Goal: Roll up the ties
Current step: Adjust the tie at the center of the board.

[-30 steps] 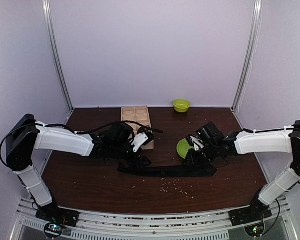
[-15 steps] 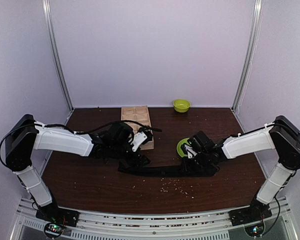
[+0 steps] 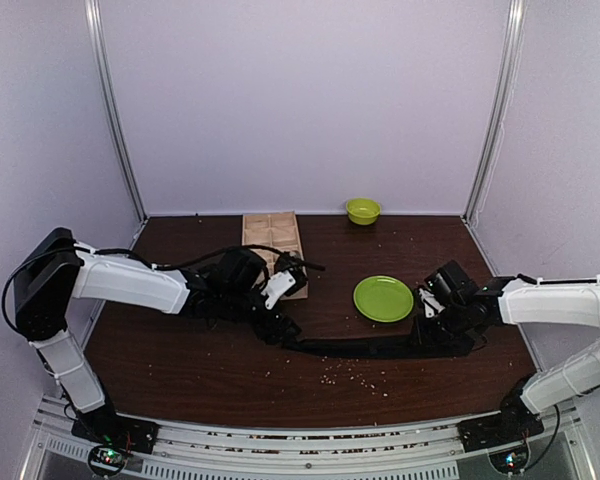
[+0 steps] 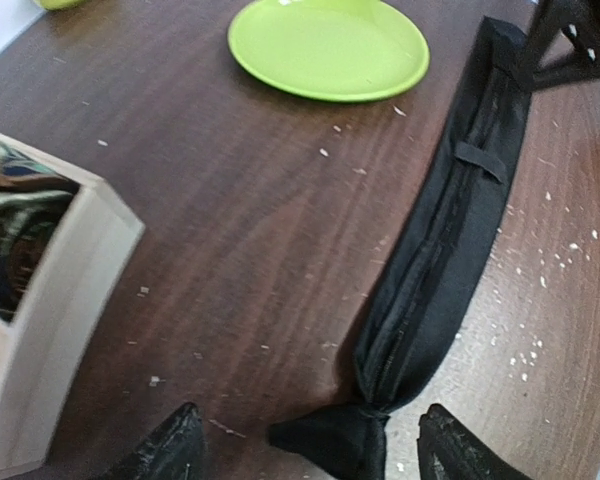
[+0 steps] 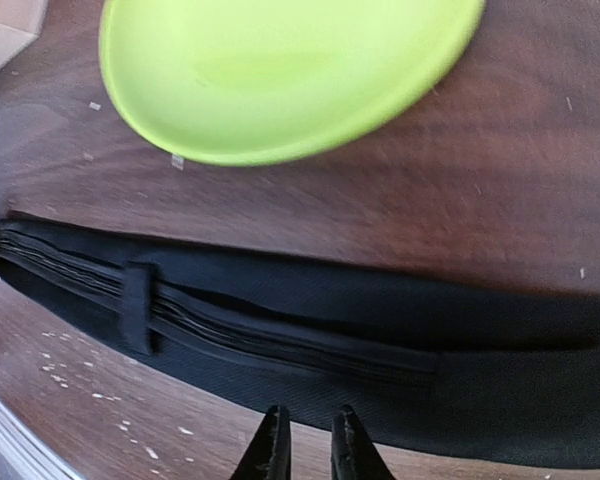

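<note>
Note black necktie (image 3: 360, 346) lying stretched on counter (image 3: 180, 370), left gripper (image 4: 312, 448) wide open astride its bunched end, right gripper (image 5: 306, 440) nearly shut over the near edge short of the other end, not gripping; may bunch or slip if rolled slack.

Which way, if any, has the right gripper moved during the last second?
Yes, rightward. The right gripper overlapped the green plate before; now it sits past the plate's right edge, short of the tie's right end.
</note>
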You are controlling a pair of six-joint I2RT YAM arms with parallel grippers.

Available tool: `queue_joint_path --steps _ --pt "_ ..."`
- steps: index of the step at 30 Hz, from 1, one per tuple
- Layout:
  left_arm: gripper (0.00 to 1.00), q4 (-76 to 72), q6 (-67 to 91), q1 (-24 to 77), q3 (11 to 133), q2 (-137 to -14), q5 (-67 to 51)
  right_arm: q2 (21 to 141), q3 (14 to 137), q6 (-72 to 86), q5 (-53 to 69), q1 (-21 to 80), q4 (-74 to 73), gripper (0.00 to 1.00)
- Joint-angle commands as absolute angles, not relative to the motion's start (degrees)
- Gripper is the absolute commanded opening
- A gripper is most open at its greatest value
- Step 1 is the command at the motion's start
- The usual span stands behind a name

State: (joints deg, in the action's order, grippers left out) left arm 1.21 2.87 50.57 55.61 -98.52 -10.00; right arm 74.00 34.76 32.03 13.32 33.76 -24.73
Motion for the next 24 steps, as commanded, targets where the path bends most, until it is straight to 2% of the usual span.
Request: queue_joint_path --steps 1,6,11,19,24 --pt "0.74 -0.1 1.0 50.6 57.8 -101.5 -16.6 74.4 39.0 32.1 15.6 35.8 -23.4 0.16" --pt "0.7 2.7 -0.8 51.5 64.3 -107.3 -18.1 79.3 40.7 34.0 17.1 39.9 -19.8 0.17" --pt "0.61 6.5 -1.7 52.2 69.8 -113.3 -16.5 83.2 40.0 34.2 17.1 40.4 -17.5 0.16" --pt "0.49 6.5 -0.4 53.3 68.7 -115.2 -18.5 86.3 35.7 32.0 16.2 38.1 -16.9 0.15" --pt "0.43 4.6 1.5 55.1 67.2 -116.0 -21.1 83.0 32.9 29.7 14.8 36.7 -19.8 0.15"
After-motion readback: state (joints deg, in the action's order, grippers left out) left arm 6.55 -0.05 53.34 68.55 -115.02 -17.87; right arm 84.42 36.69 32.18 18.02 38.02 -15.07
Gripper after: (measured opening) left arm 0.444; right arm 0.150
